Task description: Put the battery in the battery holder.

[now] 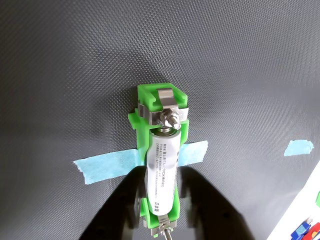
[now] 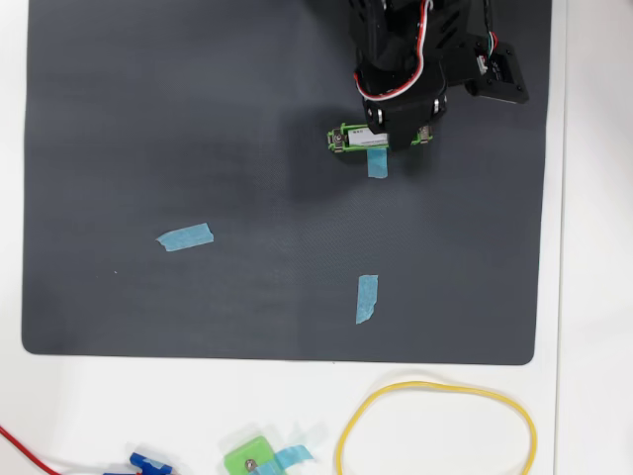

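Battery [image 1: 162, 167] — the small white-silver cylinder with dark print — lies inside the long bright-green plastic holder [image 1: 159, 97] on the dark mat [image 1: 60, 75], with the black gripper [image 1: 160, 200] fingers spread at both sides, not clamping it. Risk: a finger lifting away could catch the holder and pop the battery out — only blue tape [image 1: 107, 165] fixes it.

Light: bright and even in both views, cool white.
Shadows: soft dark patch around the battery holder [image 1: 161, 135] in the wrist view; faint smudge beside the arm in the overhead view.
Glare: sheen on the battery [image 1: 162, 167] and its metal clips.
Focus: wrist view sharp centrally, bottom foreground blurred; overhead view crisp.
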{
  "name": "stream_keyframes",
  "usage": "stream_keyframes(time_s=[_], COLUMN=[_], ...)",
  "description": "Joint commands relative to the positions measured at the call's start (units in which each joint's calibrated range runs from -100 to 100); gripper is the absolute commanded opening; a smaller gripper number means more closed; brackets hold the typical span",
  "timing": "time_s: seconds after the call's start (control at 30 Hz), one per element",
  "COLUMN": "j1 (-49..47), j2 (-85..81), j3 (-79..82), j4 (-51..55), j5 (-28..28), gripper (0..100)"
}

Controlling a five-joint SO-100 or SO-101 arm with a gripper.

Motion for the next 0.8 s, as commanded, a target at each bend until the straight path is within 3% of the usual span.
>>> stream_keyframes(time_s=[0.0, 0.53, 0.77], j1=[0.6, 0.2, 0.3], j2=[-0.8, -0.7, 0.3], j3=[-2.1, -2.7, -4.6], j4=[0.0, -0.4, -0.4], j5=[0.1, 0.3, 3.5], gripper=[0, 0, 0])
